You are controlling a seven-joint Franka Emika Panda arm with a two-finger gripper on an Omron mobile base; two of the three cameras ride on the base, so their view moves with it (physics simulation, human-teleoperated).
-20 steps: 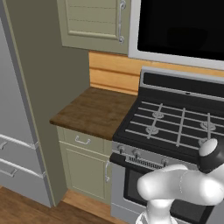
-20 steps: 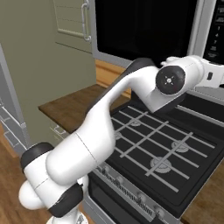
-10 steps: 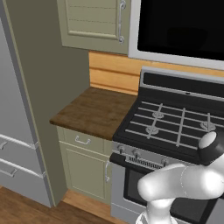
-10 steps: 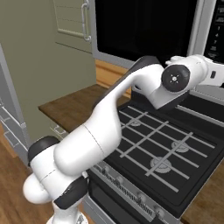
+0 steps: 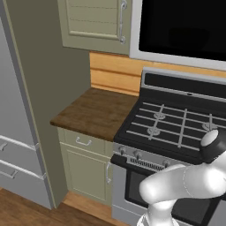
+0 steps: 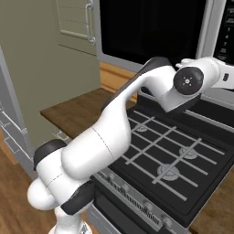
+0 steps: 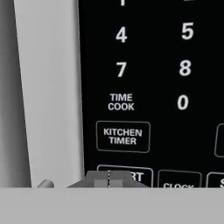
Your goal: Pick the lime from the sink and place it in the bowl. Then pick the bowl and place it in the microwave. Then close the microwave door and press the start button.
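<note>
The microwave [image 5: 181,26] hangs above the range, and its door [image 6: 151,27], a black glass panel in a pale frame, lies shut and flush. My arm reaches up to the right, to the control panel [image 6: 227,27]. In the hand view the black keypad [image 7: 153,70] is very close. My gripper [image 7: 108,180] is shut, and its tips sit against the left part of the start button [image 7: 136,176], covering the first letters. The lime, the bowl and the sink are out of view.
A black-topped gas range [image 5: 176,128] with grates sits under the microwave. A wooden counter [image 5: 95,112] lies to its left over green-grey cabinets [image 5: 86,170]. An upper cabinet [image 5: 95,20] and a grey fridge [image 5: 17,132] stand further left.
My wrist has moved right, toward the control panel, during the first half second and has since held nearly still. The gripper has stayed shut.
</note>
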